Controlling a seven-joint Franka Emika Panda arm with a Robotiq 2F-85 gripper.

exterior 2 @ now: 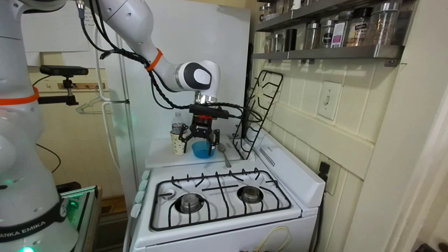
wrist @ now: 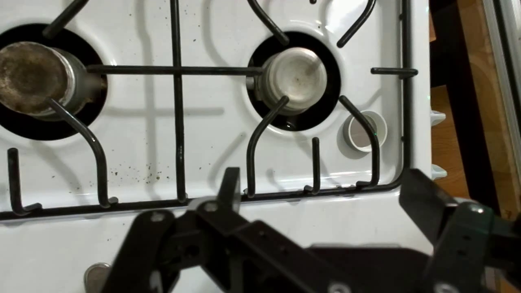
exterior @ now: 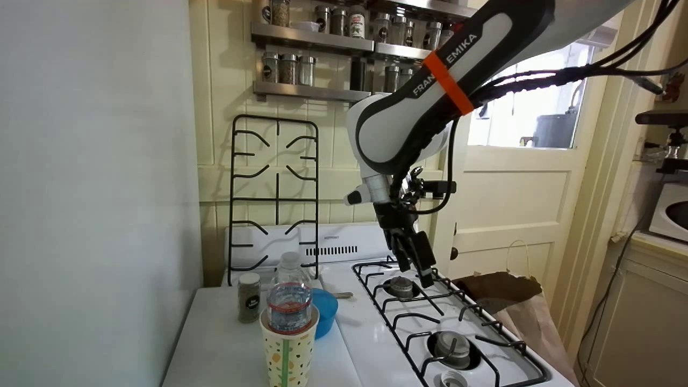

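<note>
At the far left of an exterior view, a leaning grate point(exterior: 277, 199) stands on end behind a jar point(exterior: 249, 301) on the counter point(exterior: 215, 349). Next comes a spotted cup point(exterior: 285, 357) with a bottle point(exterior: 290, 309) upright in its mouth; I cannot tell how deep the bottle sits. The blue bowl point(exterior: 325, 313) is partly hidden behind that pair, and a spoon point(exterior: 344, 295) lies just beside it.

Then comes my tool point(exterior: 415, 273), pointing down over the stove point(exterior: 363, 322), its fingers spread wide with nothing in their grip. The stove grate point(wrist: 177, 70) lies below, nearest to my tool; the bowl is apart from it, on the side toward the cup. Farthest right, a paper bag point(exterior: 529, 322) stands past the stove.

In my wrist view, again from the left, I see a stained burner point(wrist: 34, 77), the spoon's end low down, one finger, a silver burner point(wrist: 298, 77), a white ring point(wrist: 383, 129) beside that burner, and the other finger. Both fingertips appear in line with the stove grate's edge bar. Seen in an exterior view, the bowl shows behind my fingers.
</note>
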